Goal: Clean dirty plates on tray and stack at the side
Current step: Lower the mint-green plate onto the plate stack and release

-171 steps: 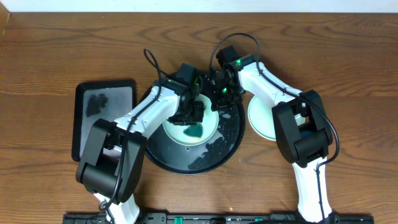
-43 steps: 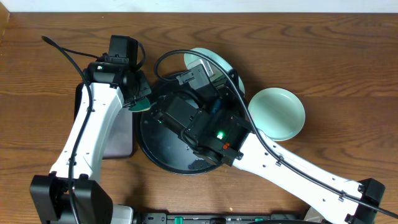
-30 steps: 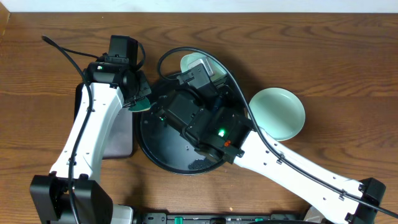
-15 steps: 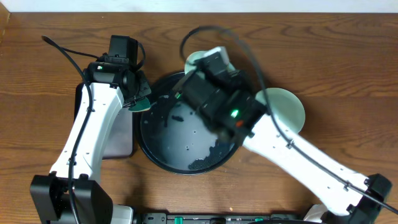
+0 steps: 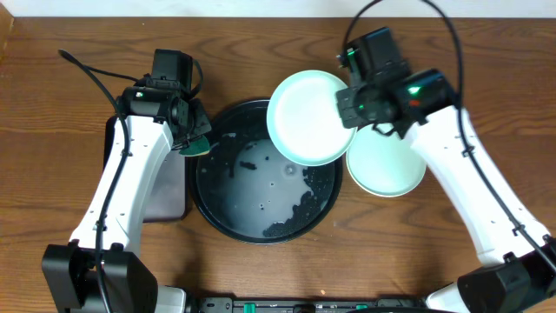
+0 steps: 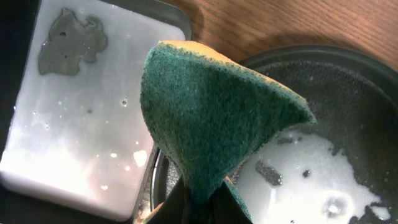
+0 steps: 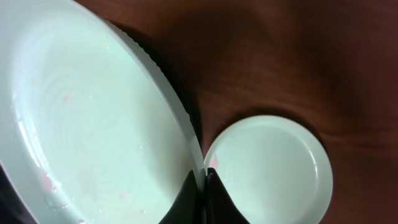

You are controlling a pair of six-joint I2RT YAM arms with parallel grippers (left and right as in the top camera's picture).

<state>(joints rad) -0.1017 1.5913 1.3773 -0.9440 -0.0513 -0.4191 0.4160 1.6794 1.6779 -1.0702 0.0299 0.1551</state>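
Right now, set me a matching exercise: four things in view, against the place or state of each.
Things:
1. green sponge
2. raised mint plate
3. second mint plate
4. round black tray

Places or states:
A. lying on the table, right of the tray
B. pinched in the left gripper
C. held by its rim in the right gripper
D. wet and foamy, between the arms

Pairs: 1-B, 2-C, 3-A, 4-D

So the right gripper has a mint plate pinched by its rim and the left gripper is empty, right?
Not empty: the left gripper is shut on the green sponge, as the left wrist view shows. The right gripper does pinch a mint plate by its rim.
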